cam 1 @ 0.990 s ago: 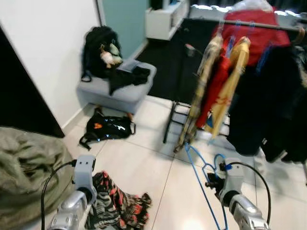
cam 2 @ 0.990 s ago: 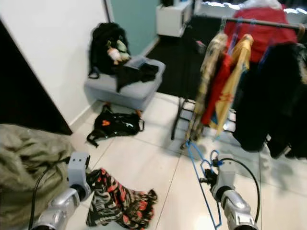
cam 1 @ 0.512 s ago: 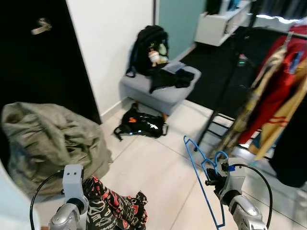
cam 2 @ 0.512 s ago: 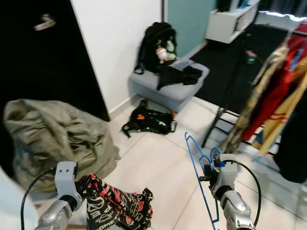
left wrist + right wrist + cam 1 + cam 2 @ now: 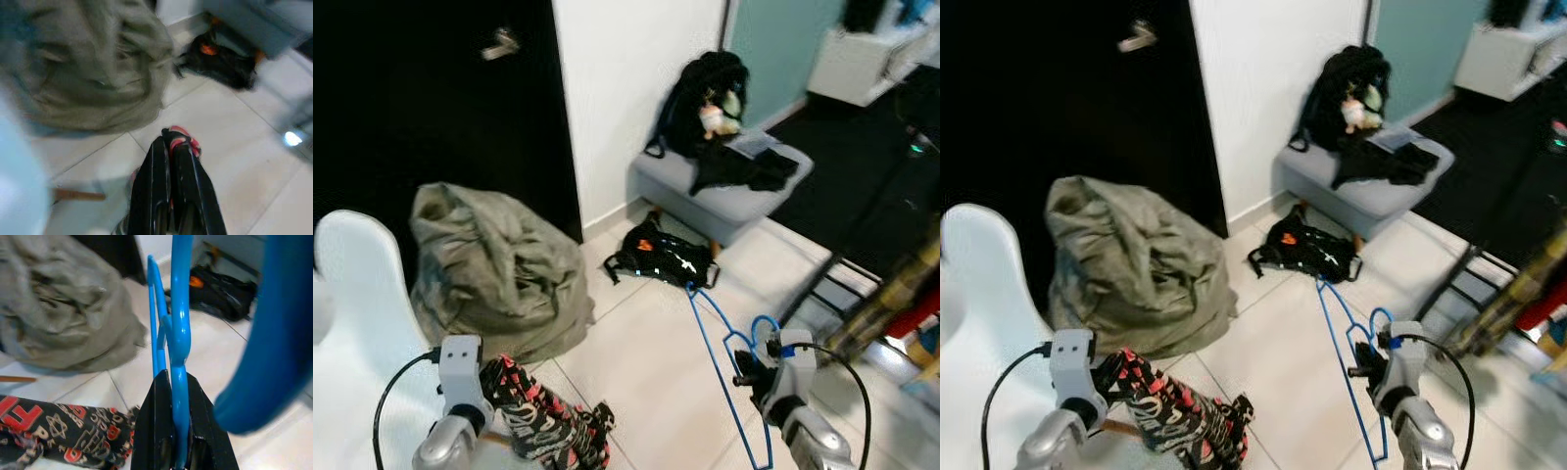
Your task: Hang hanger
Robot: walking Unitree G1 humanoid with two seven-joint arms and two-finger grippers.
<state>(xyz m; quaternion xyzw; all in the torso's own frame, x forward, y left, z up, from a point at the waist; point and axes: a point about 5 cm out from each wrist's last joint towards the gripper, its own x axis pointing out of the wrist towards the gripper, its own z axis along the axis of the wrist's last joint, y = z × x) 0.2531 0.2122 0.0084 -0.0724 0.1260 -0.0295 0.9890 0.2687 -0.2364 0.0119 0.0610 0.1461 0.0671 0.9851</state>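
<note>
Left eye view: the blue hanger (image 5: 729, 377) stands nearly upright in the right gripper (image 5: 751, 370) at the near right, its long axis running from a tip near the black bag (image 5: 661, 259) on the floor down toward the near edge. The clothes rail's dark leg (image 5: 818, 286) and a strip of hanging garments (image 5: 901, 289) sit at the far right, so the place to hang lies to the right of the hanger, and the right arm is the nearer one. At the near left the left gripper (image 5: 487, 377) carries a patterned red-and-black garment (image 5: 548, 426) that droops beside a white chair (image 5: 357, 313).

Right eye view: same layout; an olive beanbag (image 5: 1131, 264) slumps at the left against a dark door (image 5: 1058, 108), and a grey ottoman (image 5: 1361, 181) with a backpack stands far off.

Left wrist view: the black fingers (image 5: 154, 191) are pressed together on a fold of the garment, over pale tiles.

Right wrist view: the fingers (image 5: 159, 431) are clamped tight on the hanger's blue stem, which rises straight out from between them, with the curved hook looming close alongside.
</note>
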